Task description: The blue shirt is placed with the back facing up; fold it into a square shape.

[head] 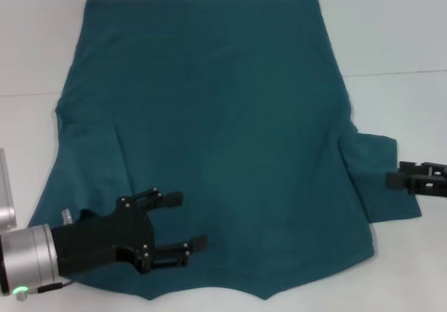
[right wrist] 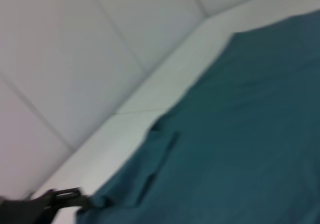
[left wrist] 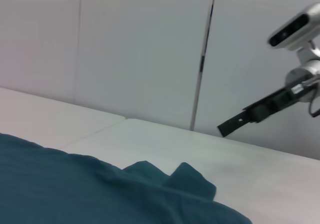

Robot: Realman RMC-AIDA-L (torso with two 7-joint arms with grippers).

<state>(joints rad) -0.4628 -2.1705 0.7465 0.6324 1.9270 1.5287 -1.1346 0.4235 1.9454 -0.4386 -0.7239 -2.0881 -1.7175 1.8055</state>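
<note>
1. Left gripper [head: 183, 221], lower left of the head view, jaws spread wide, holding nothing, over the shirt's near part.
2. Right gripper [head: 397, 178], right edge, at the sleeve; finger state unclear.
3. Blue shirt [head: 223, 130] flat on white table [head: 391, 33], filling centre.

Left arm reaching in from the near left corner of the table, left gripper [head: 183, 221] pointing to the right with fingers parted, right gripper [head: 392, 176] low at the right edge, pointing left
</note>
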